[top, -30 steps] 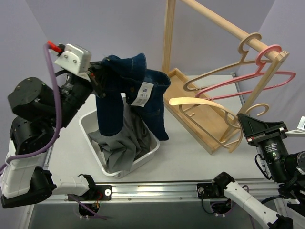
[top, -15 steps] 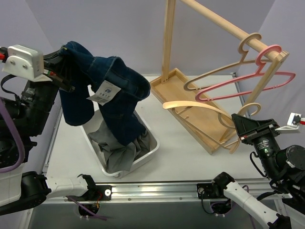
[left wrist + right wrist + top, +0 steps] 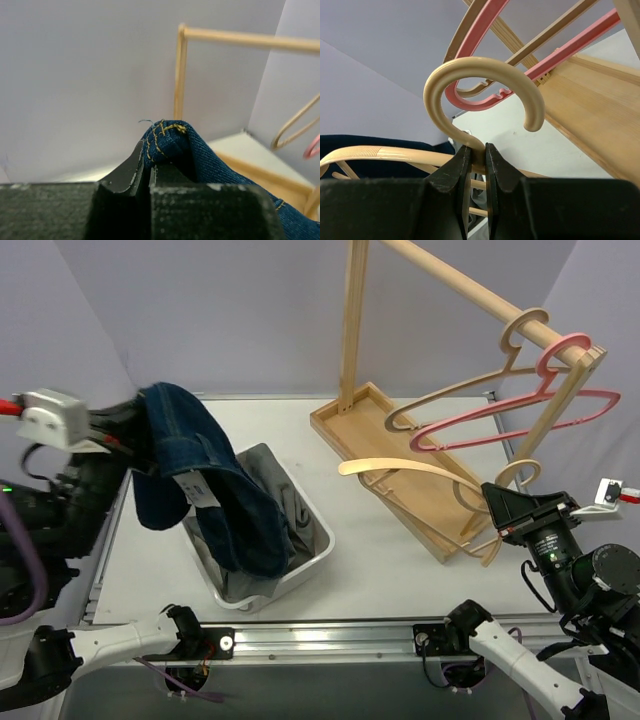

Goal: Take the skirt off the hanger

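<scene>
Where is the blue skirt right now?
In the top view the skirt is on the left, hanging from the left gripper over the white bin. It is well away from the hanger on the right.

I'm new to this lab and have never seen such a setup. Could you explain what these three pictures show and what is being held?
These are two robot arms bolted at the near edge of a table, each ending in a two-finger gripper. The wide picture comes from a fixed camera above and behind them. The other two come from small cameras on the wrists, looking along the fingers. The left gripper is shut on a dark denim skirt, which hangs over a white bin holding grey cloth. The right gripper pinches a beige hanger just below its hook; the skirt is off it. A wooden rack behind carries a tan hanger and a pink hanger.
</scene>
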Robot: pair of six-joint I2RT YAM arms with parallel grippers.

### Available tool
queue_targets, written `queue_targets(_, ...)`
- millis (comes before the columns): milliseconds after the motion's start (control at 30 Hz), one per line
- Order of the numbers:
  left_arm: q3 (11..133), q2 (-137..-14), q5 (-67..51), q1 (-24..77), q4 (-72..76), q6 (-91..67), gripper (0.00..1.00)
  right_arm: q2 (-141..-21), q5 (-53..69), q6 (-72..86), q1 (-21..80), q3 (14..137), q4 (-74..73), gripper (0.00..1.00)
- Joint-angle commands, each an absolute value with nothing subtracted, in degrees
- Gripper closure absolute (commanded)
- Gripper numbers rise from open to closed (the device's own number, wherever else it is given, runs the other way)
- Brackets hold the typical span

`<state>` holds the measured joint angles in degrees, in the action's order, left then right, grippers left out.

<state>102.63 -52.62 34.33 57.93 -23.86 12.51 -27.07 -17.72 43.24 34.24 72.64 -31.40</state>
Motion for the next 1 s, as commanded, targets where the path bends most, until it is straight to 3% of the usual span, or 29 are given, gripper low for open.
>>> queue_targets(0,91.19,-51.68,37.25,57.74,-25.03,1.87,0.98,-25.23,-19.94,43.77,34.8,74.35,-31.37,1.0)
queue_targets(200,84.91,-57.73,36.67,51.19,-34.96,-6.4,0.98,-23.65,-19.69,44.03,34.72,75.59,-35.07,1.0)
queue_targets(467,76.04,-63.0,10.92,26.38,-39.28,-23.45,0.98,-24.78,-17.84,44.21,34.98,77.08,-36.04,1.0)
queue_targets(567,73.84,-66.0,9.75,24.79,-43.67,-28.63,0.98,-25.13,-16.09,43.95,34.89,76.12,-34.9,1.0)
queue_targets(800,48.72,-62.58,-2.02,24.61,-34.73,-48.93,0.98,-27.68,-11.88,43.6,34.98,71.63,-32.52,1.0)
queue_targets(967,48.51,-62.5,2.89,25.05,-39.98,-50.71,0.98,-28.91,-9.93,42.37,34.98,70.05,-32.34,1.0)
